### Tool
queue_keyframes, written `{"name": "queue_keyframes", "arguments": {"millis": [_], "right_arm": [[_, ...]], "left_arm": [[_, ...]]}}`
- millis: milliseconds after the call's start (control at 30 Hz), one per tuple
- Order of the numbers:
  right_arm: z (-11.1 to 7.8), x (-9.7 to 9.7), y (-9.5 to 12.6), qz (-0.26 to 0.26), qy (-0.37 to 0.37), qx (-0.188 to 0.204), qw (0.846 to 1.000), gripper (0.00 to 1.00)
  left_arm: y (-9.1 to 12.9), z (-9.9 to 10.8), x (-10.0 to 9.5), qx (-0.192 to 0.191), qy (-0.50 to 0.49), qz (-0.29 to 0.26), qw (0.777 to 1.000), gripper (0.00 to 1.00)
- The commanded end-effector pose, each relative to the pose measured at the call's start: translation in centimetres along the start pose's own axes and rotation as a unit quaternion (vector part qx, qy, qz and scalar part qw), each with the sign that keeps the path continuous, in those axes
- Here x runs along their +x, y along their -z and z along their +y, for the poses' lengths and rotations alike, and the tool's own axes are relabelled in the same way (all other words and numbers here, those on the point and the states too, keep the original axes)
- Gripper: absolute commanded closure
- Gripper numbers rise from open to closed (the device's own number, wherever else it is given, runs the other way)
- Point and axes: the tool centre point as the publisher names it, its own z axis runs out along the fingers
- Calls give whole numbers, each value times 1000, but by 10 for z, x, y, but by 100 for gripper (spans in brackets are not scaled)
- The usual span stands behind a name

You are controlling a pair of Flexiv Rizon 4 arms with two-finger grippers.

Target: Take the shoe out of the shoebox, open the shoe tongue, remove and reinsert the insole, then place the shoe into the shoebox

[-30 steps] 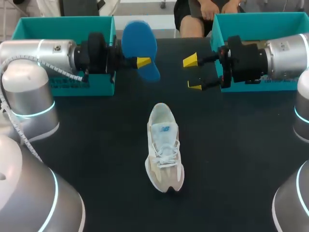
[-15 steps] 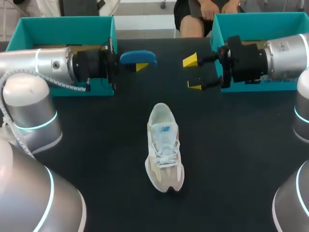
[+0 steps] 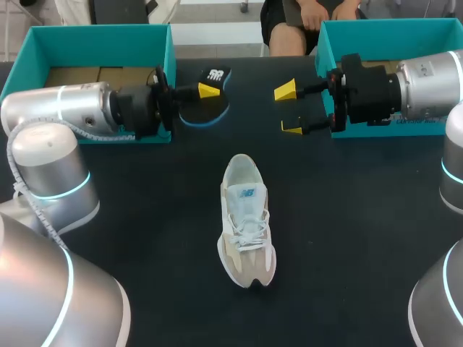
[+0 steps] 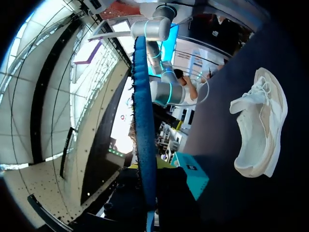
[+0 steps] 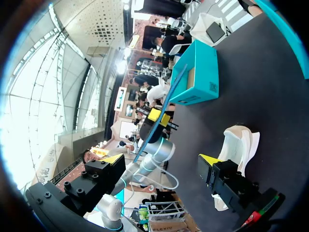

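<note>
My left gripper [image 3: 207, 92] clamps the flat blue foam insole [image 3: 195, 113] by the black table [image 3: 362, 238] far edge; my right gripper [image 3: 288, 110] gapes wide.

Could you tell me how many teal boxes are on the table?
2. The left teal box sits at the far left corner in the head view, the right teal box at the far right corner. No other shows; none looks hidden.

Even, diffuse overhead light fills the head view: the matte black tabletop [image 3: 347, 238] reads uniformly dark, and the white lace-up mesh sneaker [image 3: 246, 231] casts only a faint soft shadow at its toe. Soft highlights lie on the glossy silver left arm [image 3: 72, 108] and right arm [image 3: 434, 79]. In both wrist views white daylight beyond the table glares, backlighting the blue foam insole [image 4: 143, 121]
</note>
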Motion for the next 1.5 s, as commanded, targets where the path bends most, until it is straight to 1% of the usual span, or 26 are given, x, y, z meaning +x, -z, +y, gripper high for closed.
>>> {"name": "queue_keyframes", "arguments": {"millis": [33, 467, 633, 800, 900, 967, 1100, 1300, 1367, 1400, 1433, 1467, 1500], "right_arm": [[0, 0, -2, -1, 0, -1, 1000, 0], [0, 0, -2, -1, 0, -1, 1000, 0], [0, 0, -2, -1, 0, -1, 1000, 0], [0, 0, -2, -1, 0, -1, 1000, 0], [7, -4, -14, 13, 2, 23, 1000, 0], [10, -7, -21, 22, 6, 29, 999, 0], [14, -10, -35, 32, 9, 38, 999, 0], [16, -14, -47, 43, 13, 41, 998, 0], [16, -14, -50, 48, 13, 45, 998, 17], [16, -14, -51, 50, 13, 45, 998, 20], [15, -15, -53, 52, 14, 47, 997, 35], [15, -16, -54, 54, 13, 48, 997, 42], [15, -17, -55, 56, 12, 49, 997, 51]], "left_arm": [[-1, 4, 3, 11, -203, -3, 979, 100], [-3, 7, 3, -12, -190, 15, 982, 100], [-3, 7, 2, -11, -182, 15, 983, 100], [-10, 11, 4, -11, -199, 14, 980, 100], [-19, 11, 6, -7, -210, 14, 978, 100], [-26, 12, 8, -5, -211, 13, 977, 100], [-40, 14, 11, -8, -212, 7, 977, 100], [-56, 11, 16, -1, -225, -2, 974, 100], [-61, 11, 17, -1, -231, -4, 973, 100], [-64, 11, 18, -1, -232, -4, 973, 100], [-67, 11, 19, -1, -232, -5, 973, 100], [-69, 10, 19, -1, -232, -6, 973, 100], [-71, 10, 20, 0, -236, -7, 972, 100]]}}
